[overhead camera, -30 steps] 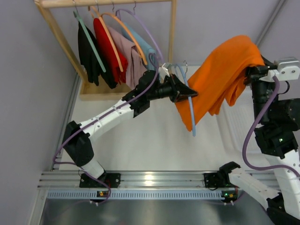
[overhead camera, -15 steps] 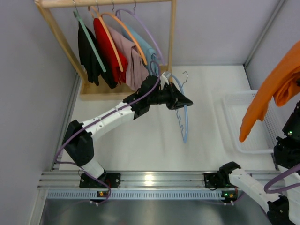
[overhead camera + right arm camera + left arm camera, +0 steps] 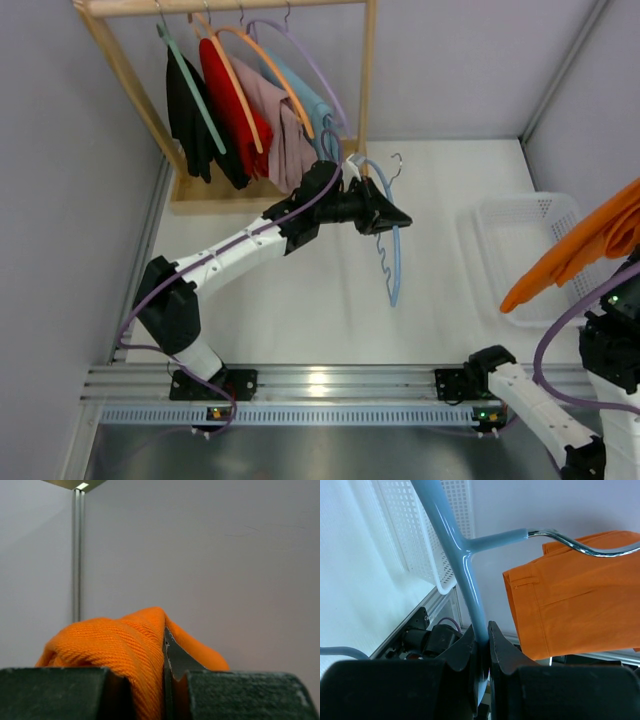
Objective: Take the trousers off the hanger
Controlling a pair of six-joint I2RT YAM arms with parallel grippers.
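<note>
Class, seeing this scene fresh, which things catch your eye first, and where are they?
The bright orange trousers blaze at the far right, clamped in the right gripper near the white basket. Mid-table, the left gripper holds the bare light-blue hanger aloft. Behind it, a wooden rack carries more garments.

White surface [image 3: 300, 300] with a rack and a basket.
A wooden clothes rack [image 3: 195, 192] seems to stand on its flat foot at the far left corner, though hanging clothes hide part of it. A white mesh basket [image 3: 520, 240] sits at the right edge. A metal rail [image 3: 320, 385] runs along the near edge.
</note>
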